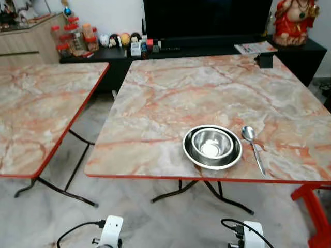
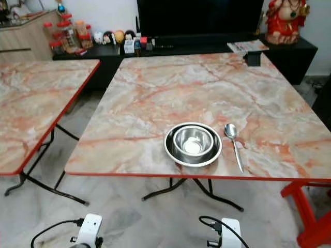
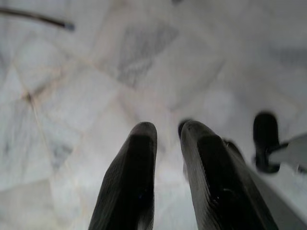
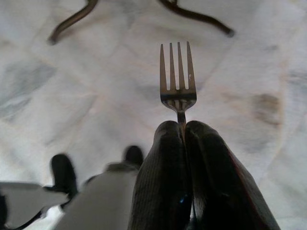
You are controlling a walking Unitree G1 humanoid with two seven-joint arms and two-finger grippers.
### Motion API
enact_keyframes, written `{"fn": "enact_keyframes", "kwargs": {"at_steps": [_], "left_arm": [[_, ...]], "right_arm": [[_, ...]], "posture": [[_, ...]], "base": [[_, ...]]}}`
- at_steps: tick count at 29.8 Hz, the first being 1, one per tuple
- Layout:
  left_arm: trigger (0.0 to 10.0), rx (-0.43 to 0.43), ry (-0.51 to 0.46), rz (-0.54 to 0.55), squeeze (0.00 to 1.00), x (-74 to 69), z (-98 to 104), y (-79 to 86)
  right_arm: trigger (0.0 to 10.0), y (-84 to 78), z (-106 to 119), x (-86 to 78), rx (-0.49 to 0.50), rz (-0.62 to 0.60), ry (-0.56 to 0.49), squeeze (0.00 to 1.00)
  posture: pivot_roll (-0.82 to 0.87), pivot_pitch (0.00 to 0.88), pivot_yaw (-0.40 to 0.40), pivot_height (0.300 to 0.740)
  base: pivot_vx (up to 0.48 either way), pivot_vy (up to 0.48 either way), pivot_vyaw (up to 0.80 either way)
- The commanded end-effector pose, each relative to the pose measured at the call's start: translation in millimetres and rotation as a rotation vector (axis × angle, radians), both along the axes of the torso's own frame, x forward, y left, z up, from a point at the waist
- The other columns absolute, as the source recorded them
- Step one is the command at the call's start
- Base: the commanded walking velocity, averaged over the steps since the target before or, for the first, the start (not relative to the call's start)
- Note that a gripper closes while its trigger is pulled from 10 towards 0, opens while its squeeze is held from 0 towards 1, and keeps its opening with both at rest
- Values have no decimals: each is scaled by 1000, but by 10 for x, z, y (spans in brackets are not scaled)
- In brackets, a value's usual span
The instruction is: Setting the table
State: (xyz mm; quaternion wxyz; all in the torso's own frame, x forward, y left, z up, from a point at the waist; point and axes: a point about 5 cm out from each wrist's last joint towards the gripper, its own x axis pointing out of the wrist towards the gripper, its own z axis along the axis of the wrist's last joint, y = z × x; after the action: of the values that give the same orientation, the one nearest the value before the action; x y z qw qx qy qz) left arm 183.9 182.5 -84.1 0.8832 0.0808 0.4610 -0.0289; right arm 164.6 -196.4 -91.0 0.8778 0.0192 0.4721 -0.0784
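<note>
Marble-top table [image 1: 170, 93] over pale tiled floor [image 3: 72, 96] | right gripper [image 4: 184, 132] fingers pinch fork [image 4: 178, 76] by its handle, tines out, high over floor | left gripper [image 3: 168, 136] fingers narrowly parted, empty, idle | bowl [image 1: 212, 143] in plate [image 1: 187, 150], spoon [image 1: 253, 147] just beside | risk: thin handle swivels or slips when lifted.

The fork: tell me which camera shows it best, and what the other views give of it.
The right wrist view shows it best: the fork stands out sharply, tines pointing away over the floor, its handle pinched in the right gripper, whose jaws are closed on it. The eye views look at the table with bowl and spoon, not the fork.
</note>
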Motion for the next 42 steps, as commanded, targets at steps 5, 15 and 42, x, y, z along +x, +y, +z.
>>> {"fn": "enact_keyframes", "kwargs": {"at_steps": [5,15,42], "left_arm": [[10000,5,1,-15,0,11,4,-7],[10000,2,-2,-9,0,18,7,-6],[10000,5,6,-11,0,-3,-4,-7]], "right_arm": [[10000,-10,3,1,-6,4,-2,0],[10000,-14,-2,-13,-5,-6,-1,0],[10000,-278,318,-28,-247,123,-442,0]], "posture": [[-107,0,37,740],[-108,0,35,740],[-154,0,47,740]], "base": [[0,-290,0],[0,-292,0],[0,-33,0]]}}
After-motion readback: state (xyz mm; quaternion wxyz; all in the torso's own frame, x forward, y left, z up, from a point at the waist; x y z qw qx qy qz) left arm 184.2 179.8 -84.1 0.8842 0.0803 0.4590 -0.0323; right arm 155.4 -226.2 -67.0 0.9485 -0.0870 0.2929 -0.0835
